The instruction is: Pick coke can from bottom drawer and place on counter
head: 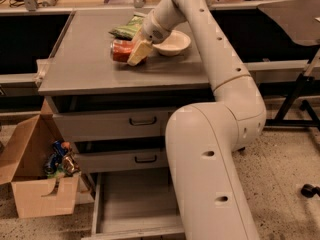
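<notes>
The coke can [121, 50], red-orange with a silver end, lies on its side on the grey counter [85, 66], near the back middle. My gripper [131, 54] is down on the counter at the can's right end. One tan finger [139, 52] crosses in front of the can, which sits between the fingers. The bottom drawer [131, 204] is pulled open at the foot of the cabinet. The part of its tray that shows holds nothing, and my arm hides its right side.
A green snack bag [127, 29] lies just behind the can. A white bowl [172, 43] sits to its right. The two black-handled drawers [142, 120] are closed. An open cardboard box [30, 184] with clutter stands on the floor to the left.
</notes>
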You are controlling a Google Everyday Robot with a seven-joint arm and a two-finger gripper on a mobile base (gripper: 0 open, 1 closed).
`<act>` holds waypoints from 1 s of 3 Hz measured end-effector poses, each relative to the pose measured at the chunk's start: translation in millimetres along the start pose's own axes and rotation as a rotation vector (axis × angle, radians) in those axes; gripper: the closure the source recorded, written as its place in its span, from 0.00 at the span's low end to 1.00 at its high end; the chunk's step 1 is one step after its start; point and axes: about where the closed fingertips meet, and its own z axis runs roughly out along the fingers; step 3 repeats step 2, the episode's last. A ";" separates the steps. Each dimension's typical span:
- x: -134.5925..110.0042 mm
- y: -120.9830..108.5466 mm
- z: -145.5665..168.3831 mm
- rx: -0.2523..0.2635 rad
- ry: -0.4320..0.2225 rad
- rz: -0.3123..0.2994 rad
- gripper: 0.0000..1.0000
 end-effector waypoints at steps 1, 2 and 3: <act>-7.7 -8.6 -15.4 0.042 -0.015 -0.016 0.00; -23.0 -26.5 -71.1 0.173 -0.027 -0.073 0.00; -23.0 -26.5 -71.1 0.173 -0.027 -0.073 0.00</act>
